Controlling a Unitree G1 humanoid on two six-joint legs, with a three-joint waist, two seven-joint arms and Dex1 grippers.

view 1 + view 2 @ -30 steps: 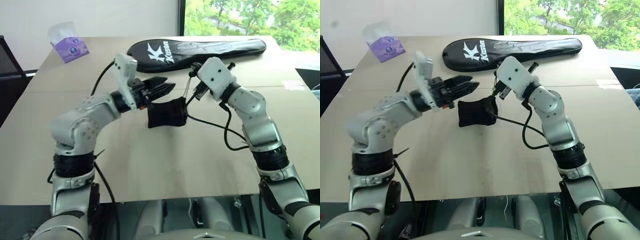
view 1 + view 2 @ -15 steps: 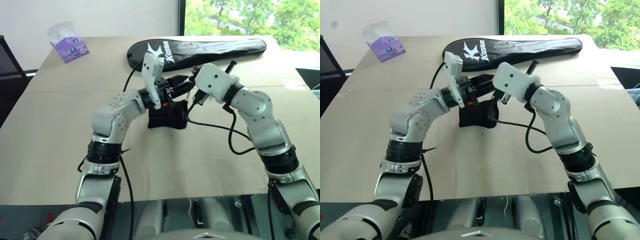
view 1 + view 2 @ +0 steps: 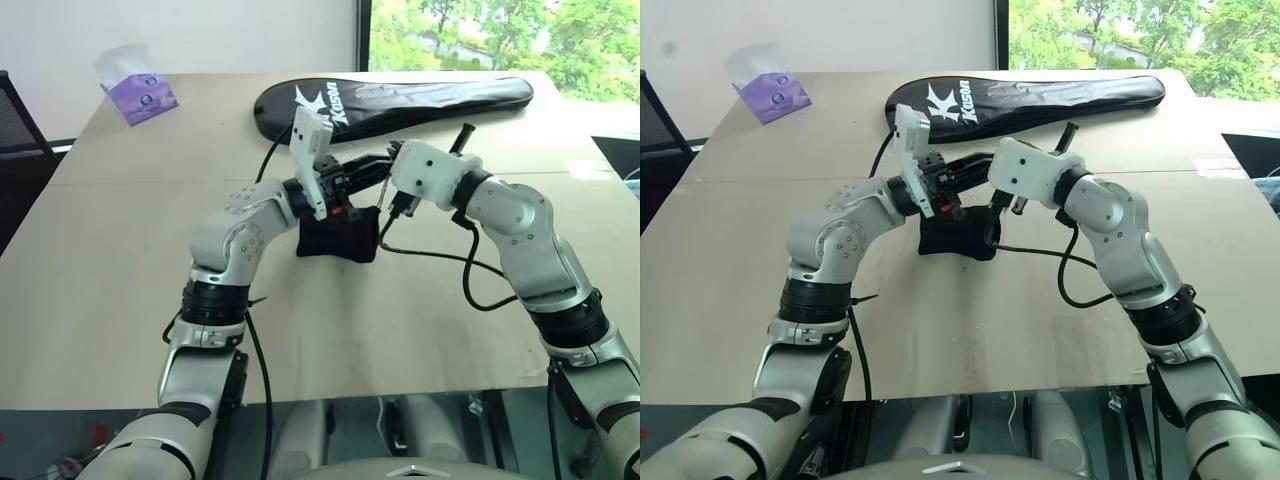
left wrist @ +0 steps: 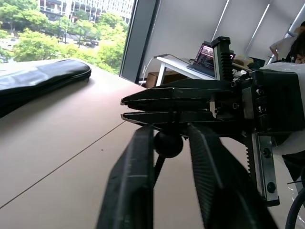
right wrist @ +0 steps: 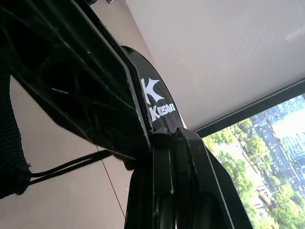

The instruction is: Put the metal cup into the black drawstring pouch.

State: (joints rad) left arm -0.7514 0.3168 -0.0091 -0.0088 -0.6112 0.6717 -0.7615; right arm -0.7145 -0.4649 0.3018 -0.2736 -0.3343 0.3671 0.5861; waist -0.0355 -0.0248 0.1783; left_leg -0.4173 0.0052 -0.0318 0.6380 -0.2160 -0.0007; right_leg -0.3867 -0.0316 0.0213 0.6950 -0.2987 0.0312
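Left eye view, mid-surface: both claws met just above the black drawstring pouch [image 3: 338, 237], which hung w/ its lower edge at the tan surface [image 3: 400, 330]. Left claw [image 3: 372, 166] was partly open and closing, its fingers [image 4: 138, 191] on either side of a small black cord bead [image 4: 167, 143], per left wrist view. Right claw [image 3: 384, 200] was clenched on the pouch's thin drawcord [image 5: 66, 164], per right wrist view. Metal cup couldn't be made out; whether it sat inside the pouch, can't tell. Black racket cover [image 3: 400, 100] w/ white lettering lay beyond the claws at the far edge; purple tissue pack [image 3: 138, 90] sat at far left corner.
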